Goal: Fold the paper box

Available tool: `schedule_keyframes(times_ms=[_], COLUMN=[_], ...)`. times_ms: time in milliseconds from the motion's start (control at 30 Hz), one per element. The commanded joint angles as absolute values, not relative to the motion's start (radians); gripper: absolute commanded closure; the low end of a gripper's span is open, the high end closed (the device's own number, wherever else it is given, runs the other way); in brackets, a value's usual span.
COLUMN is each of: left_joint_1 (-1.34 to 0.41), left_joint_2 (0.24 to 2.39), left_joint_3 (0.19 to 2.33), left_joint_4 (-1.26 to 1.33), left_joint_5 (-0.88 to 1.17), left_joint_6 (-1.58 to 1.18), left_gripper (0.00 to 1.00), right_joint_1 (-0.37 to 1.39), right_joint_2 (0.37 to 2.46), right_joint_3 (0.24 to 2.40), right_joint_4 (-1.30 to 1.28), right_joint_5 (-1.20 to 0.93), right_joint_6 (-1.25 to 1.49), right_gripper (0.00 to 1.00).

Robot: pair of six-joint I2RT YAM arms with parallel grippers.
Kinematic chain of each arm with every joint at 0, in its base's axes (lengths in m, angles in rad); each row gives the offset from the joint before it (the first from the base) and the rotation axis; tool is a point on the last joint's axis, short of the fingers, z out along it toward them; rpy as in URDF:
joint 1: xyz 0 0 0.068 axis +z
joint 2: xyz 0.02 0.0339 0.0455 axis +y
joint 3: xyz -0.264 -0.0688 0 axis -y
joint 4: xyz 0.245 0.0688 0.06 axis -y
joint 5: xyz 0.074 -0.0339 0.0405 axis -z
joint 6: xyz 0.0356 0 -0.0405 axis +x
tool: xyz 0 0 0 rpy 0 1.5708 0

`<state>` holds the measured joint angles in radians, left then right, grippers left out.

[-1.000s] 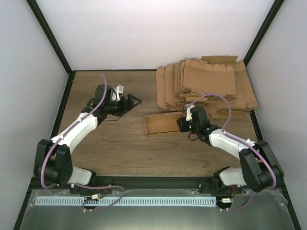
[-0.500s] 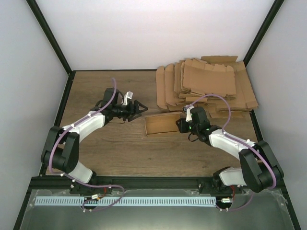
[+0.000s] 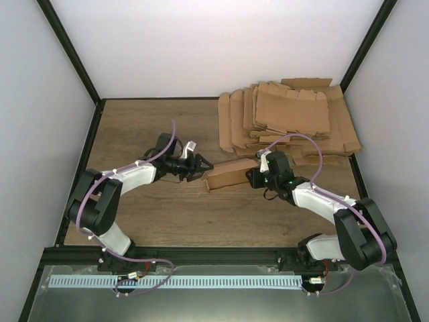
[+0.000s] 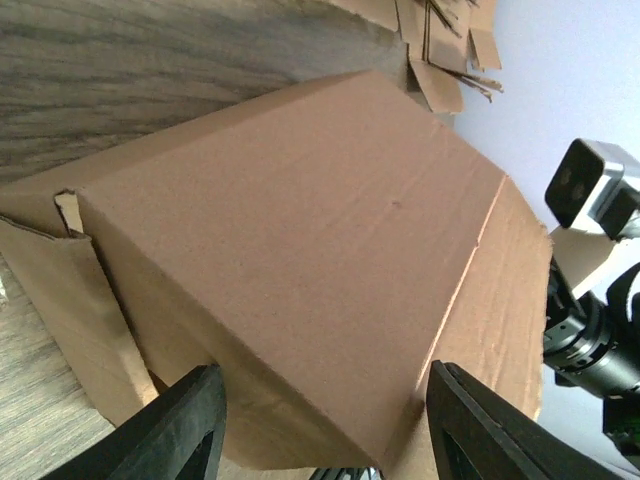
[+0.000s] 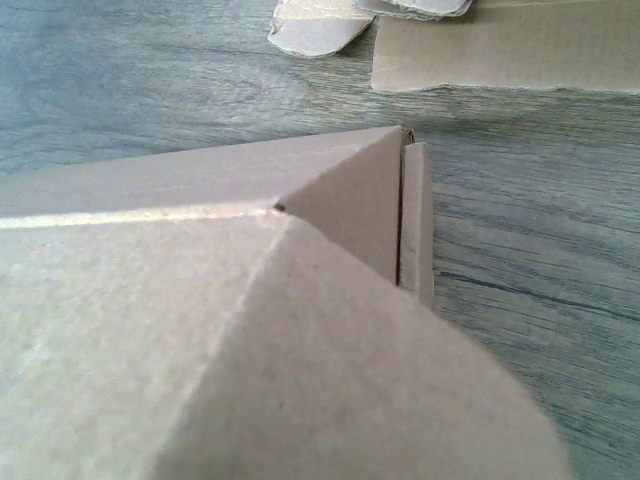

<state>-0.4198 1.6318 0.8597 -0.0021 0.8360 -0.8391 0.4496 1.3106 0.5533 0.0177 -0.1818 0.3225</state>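
Top external view: places the paper box (image 3: 231, 173) mid-way across the wooden table (image 3: 147, 215), long axis running between both arms, left gripper (image 3: 201, 166) spread astride its left end, right gripper (image 3: 257, 176) at its right end, grip there impossible to tell.
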Motion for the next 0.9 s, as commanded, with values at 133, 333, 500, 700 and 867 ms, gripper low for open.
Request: schedule_keyframes(times_ms=[133,333,500,700,867], left_joint_1=[-0.429,-0.428,-0.427,-0.427,-0.427], left_joint_2=[1.64,1.642,1.642,1.647,1.645], left_joint_3=[0.833,0.834,0.85,0.865,0.867], left_joint_4=[0.069,0.071,0.053,0.043,0.036], left_joint_5=[0.779,0.755,0.732,0.716,0.703], left_joint_6=[-0.854,-0.85,-0.837,-0.824,-0.816], left_gripper=[0.45,0.46,0.47,0.47,0.47], right_joint_1=[0.46,0.46,0.46,0.46,0.46], right_joint_2=[1.236,1.203,1.164,1.048,1.009], right_joint_3=[0.548,0.554,0.55,0.572,0.639], right_joint_4=[-0.015,-0.089,-0.152,-0.239,-0.324], right_joint_5=[-0.211,-0.263,-0.324,-0.369,-0.37], right_joint_6=[0.319,0.315,0.323,0.352,0.393], right_gripper=[0.58,0.31,0.2,0.09,0.0])
